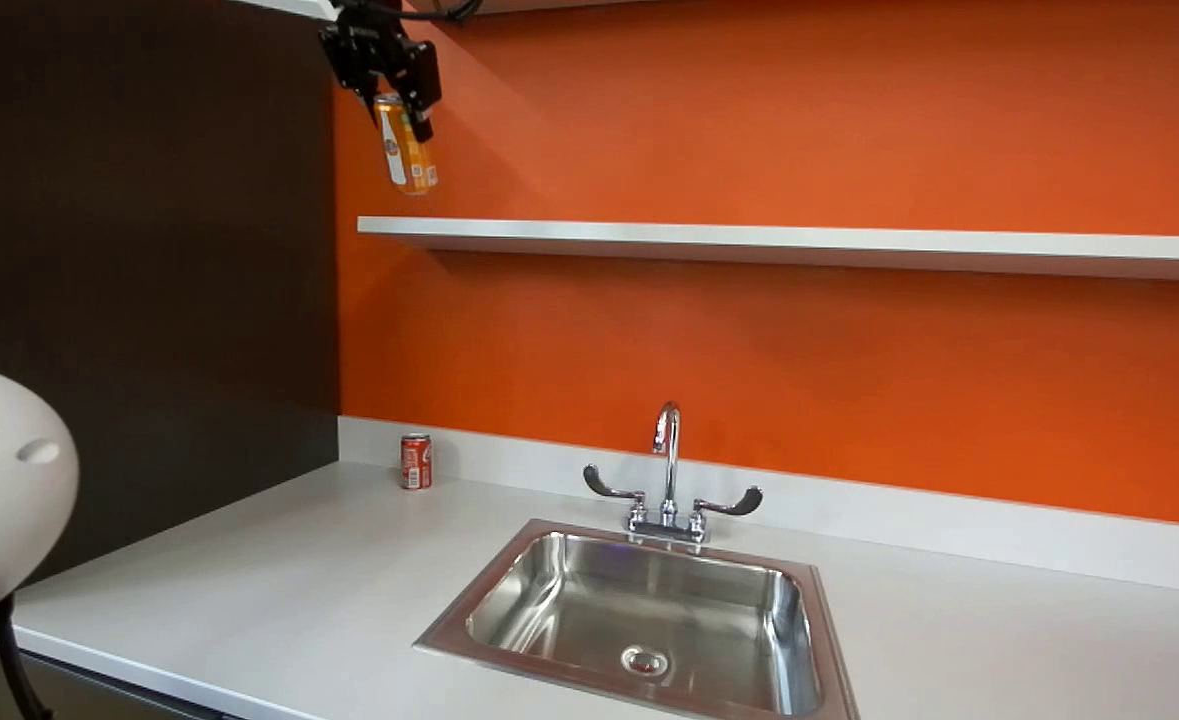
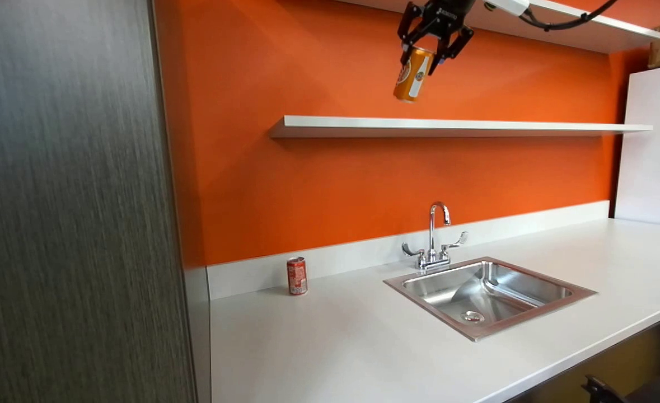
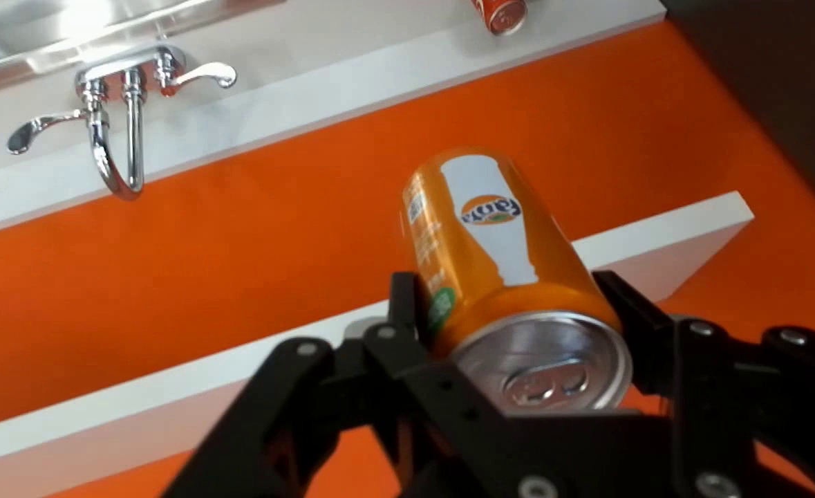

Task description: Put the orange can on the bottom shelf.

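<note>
Gripper [image 2: 419,65] up high, pointing down, tipped. Pinches orange can [image 2: 412,78] near top end. It tilts too, hangs in air higher than bottom shelf [image 2: 464,128]; can't tell if right over it.

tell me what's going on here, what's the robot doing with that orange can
The robot's end effector is holding an orange can in the air, tilted rather than upright. In both exterior views the can appears higher than the bottom shelf, and it has not been set down there yet; whether it is directly over the shelf is hard to tell. A red can stands upright on the countertop, lower down, with nothing gripping it.
</note>
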`<state>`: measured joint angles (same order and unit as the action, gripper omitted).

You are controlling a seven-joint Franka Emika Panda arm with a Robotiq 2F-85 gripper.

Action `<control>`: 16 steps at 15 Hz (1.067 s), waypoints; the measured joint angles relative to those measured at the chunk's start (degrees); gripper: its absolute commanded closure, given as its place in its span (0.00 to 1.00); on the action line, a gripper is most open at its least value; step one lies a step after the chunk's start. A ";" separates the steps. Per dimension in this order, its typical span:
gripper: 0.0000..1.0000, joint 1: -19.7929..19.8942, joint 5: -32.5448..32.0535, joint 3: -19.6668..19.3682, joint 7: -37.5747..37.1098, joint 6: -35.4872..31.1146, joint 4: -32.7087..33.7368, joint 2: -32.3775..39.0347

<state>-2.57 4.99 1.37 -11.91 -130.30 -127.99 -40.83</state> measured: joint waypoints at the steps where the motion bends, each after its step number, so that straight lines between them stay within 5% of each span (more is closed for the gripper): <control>1: 0.60 0.32 -0.01 0.41 -0.31 0.00 1.88 1.04; 16: 0.60 2.27 -5.71 2.00 -6.18 8.73 37.12 33.68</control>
<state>-0.30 -0.71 3.37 -18.09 -121.57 -90.87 -7.14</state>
